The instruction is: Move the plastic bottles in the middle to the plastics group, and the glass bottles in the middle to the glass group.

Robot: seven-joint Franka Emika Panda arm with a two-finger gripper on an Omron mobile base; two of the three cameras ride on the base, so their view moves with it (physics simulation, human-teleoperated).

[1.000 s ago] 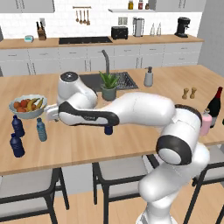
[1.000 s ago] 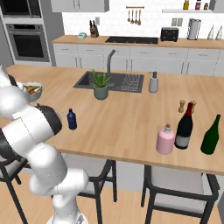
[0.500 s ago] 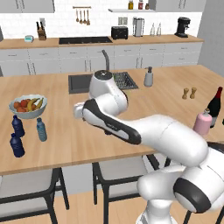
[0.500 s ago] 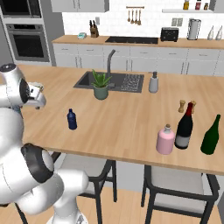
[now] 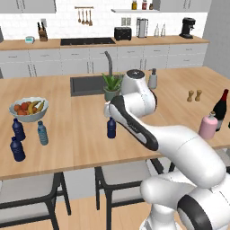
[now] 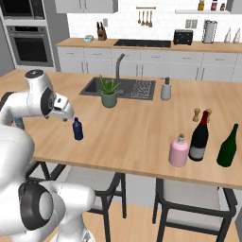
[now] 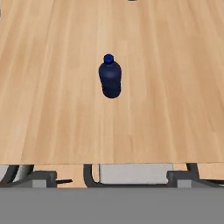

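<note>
The navy bottle (image 5: pixel 111 127) stands upright alone in the middle of the island (image 5: pixel 81 134), in front of the potted plant (image 5: pixel 111 86) and the sink (image 5: pixel 87 84), and we judge it the next thing to move. We see the teal bottle (image 5: pixel 42 133) already beside the two navy bottles (image 5: pixel 18 139) of the plastics group, just in front of the fruit bowl (image 5: pixel 28 109), so that part looks done. The pink bottle (image 6: pixel 178 151) stands just beside the wine bottle (image 6: pixel 199 137), nearly touching it, with a green bottle (image 6: pixel 228 146) a little further along; we take the glass part as done too. What is left, as far as we can tell, is the one navy bottle, well apart from its group by the fruit bowl. Our gripper (image 6: pixel 67 116) hangs just above and beside that bottle, on the fruit-bowl side, with its jaws spread wide and nothing between them; the hand view looks down on the bottle, cap toward the top, standing free on bare wood. The island is a light wooden top with a sink set into it, a soap dispenser (image 6: pixel 166 89) and two small shakers (image 5: pixel 194 95) past the plant, and stools (image 6: pixel 94 182) tucked under the near edge. Behind the plant runs a grey cabinet wall with a cooktop, toaster, knife block and coffee machine, and a wall oven (image 6: pixel 29 43) at one end.
</note>
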